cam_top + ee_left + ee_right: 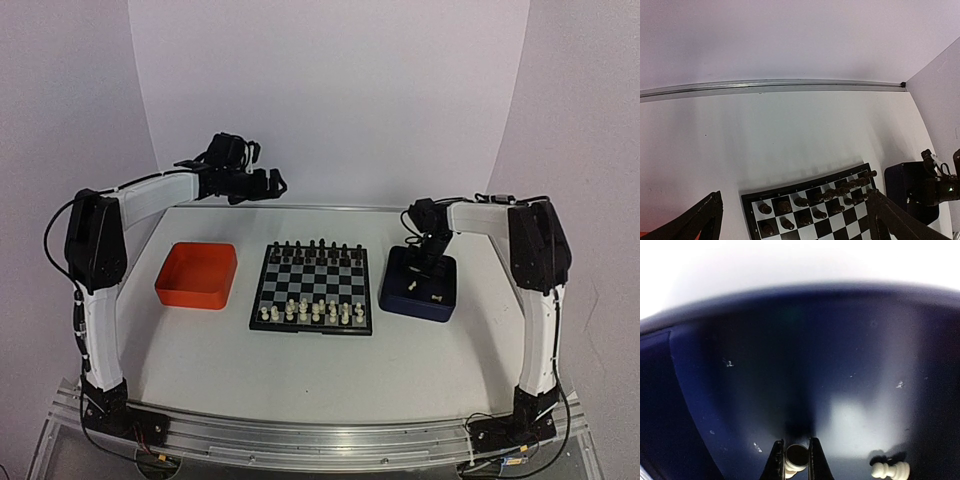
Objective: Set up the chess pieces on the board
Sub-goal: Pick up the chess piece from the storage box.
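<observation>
The board (312,288) lies at the table's middle, black figures along its far rows and cream-white chess pieces (310,312) along its near rows. My right gripper (796,460) is down inside the dark blue tray (420,284), shut on a cream-white chess piece (797,459) whose dark round base faces the camera. Another white piece (890,470) lies on the tray floor to its right. My left gripper (262,182) hangs open, high over the table's far left. The left wrist view shows the board's (810,215) black-piece end.
An orange tray (198,274) sits left of the board. The blue tray's walls (685,390) rise close around my right fingers. A metal rail (770,86) runs along the table's far edge against the white backdrop.
</observation>
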{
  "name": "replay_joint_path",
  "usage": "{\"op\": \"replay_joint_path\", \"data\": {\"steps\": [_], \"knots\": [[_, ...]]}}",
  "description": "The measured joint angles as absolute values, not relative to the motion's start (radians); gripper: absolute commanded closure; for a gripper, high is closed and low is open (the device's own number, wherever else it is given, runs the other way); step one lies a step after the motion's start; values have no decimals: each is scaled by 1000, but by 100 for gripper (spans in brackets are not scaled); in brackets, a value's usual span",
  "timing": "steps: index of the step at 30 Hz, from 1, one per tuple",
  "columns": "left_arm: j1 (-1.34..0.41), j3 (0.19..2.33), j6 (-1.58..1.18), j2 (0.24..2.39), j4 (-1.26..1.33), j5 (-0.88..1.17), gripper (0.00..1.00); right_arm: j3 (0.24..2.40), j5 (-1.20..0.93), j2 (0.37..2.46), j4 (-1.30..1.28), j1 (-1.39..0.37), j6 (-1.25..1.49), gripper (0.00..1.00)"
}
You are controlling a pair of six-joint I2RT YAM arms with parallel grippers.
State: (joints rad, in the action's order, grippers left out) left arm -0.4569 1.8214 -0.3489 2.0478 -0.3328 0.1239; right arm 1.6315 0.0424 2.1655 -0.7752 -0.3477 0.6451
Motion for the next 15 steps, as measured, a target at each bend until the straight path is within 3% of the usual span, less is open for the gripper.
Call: {"op": "replay_joint_path", "data": {"steps": [9,15], "knots": [[-457,1596,-356,1928,-191,235,1,1623,106,1930,-764,-348,662,100],[-517,1432,-353,1785,-1,287,2,1478,74,1673,-581,-350,833,100]]}}
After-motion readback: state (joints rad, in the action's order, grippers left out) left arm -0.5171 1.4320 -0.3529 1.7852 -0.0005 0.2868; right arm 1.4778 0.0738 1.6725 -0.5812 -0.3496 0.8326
